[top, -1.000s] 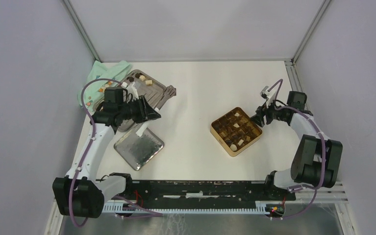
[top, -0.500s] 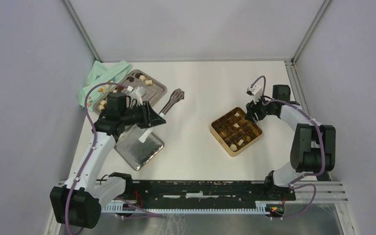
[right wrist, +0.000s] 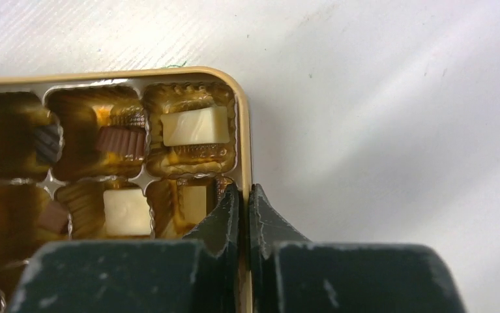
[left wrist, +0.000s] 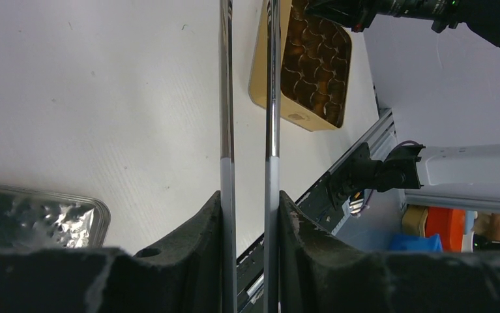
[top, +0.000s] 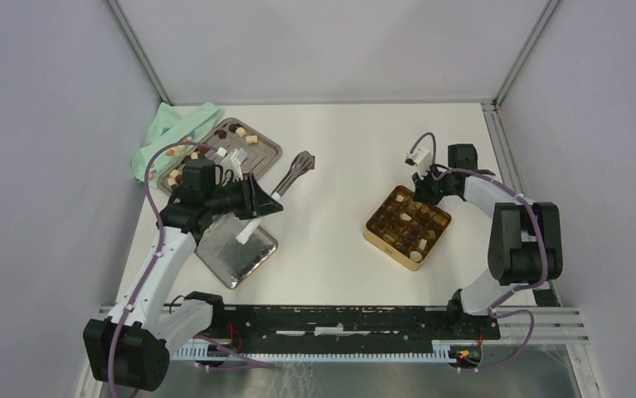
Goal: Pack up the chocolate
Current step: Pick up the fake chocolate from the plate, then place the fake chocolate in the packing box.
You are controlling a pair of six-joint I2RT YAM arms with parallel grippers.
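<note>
Right gripper (right wrist: 244,194) is pinched shut on the side wall of the gold tin (right wrist: 136,74), one finger inside the rim and one outside, close to a corner. I judge this hold is meant to steady or reposition the tin so that its cells sit where they can be reached. Left gripper (left wrist: 250,203) is clamped on the handle end of a pair of metal tongs (left wrist: 226,98), whose two thin arms run out between its fingers. That gives it a reach fine enough for bite-sized pieces that its own broad fingers would likely fumble. From above, the tongs point away from the left arm towards the middle of the table, their tips well apart from the tin. Whether they carry anything I cannot tell. Chocolate (right wrist: 195,126) sits in many of the tin's cells, cream and brown pieces one to a cup, while more loose pieces (top: 240,133) lie on the far metal tray (top: 274,150) beside the mint-green bag (top: 177,124). Nearly every cell I can see looks filled, so the tin seems about full.
</note>
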